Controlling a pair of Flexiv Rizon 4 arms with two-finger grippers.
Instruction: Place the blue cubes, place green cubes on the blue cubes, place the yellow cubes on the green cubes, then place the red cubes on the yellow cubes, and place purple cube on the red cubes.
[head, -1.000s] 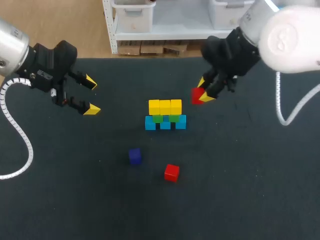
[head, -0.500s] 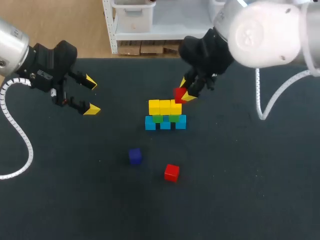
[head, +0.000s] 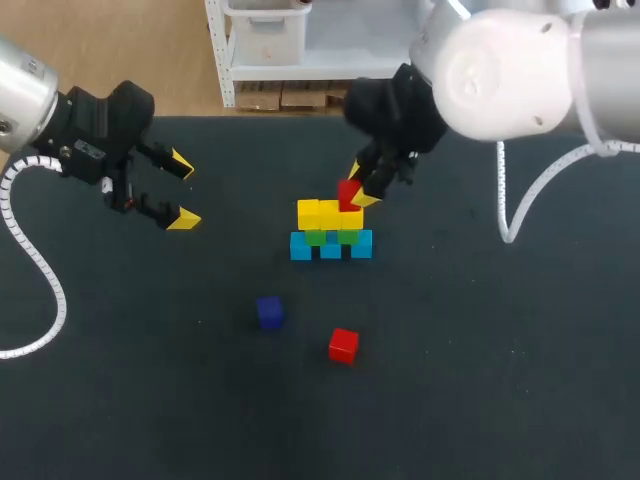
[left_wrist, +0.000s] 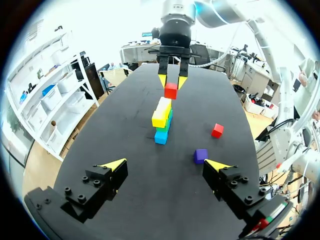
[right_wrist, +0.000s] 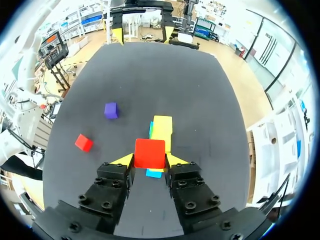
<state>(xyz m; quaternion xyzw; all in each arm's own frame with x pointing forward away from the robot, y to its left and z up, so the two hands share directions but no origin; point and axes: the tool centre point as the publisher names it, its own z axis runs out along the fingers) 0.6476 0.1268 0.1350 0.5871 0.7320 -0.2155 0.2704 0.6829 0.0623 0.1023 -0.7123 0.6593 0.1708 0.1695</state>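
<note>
In the middle of the table stands a stack: a row of blue cubes (head: 330, 246), green cubes (head: 331, 237) on them, and a row of yellow cubes (head: 330, 214) on top. My right gripper (head: 356, 193) is shut on a red cube (head: 348, 193) and holds it just above the right end of the yellow row; the right wrist view shows the red cube (right_wrist: 150, 153) between both fingers. A second red cube (head: 343, 345) and a purple cube (head: 270, 312) lie loose nearer the front. My left gripper (head: 181, 191) hangs open at the left, holding nothing.
The black table mat (head: 480, 380) spreads wide around the stack. The two loose cubes sit a short way in front of the stack, with bare mat to either side.
My right arm has carried the red cube leftward, from right of the stack to just above the yellow row's right end. The left arm has not moved.
</note>
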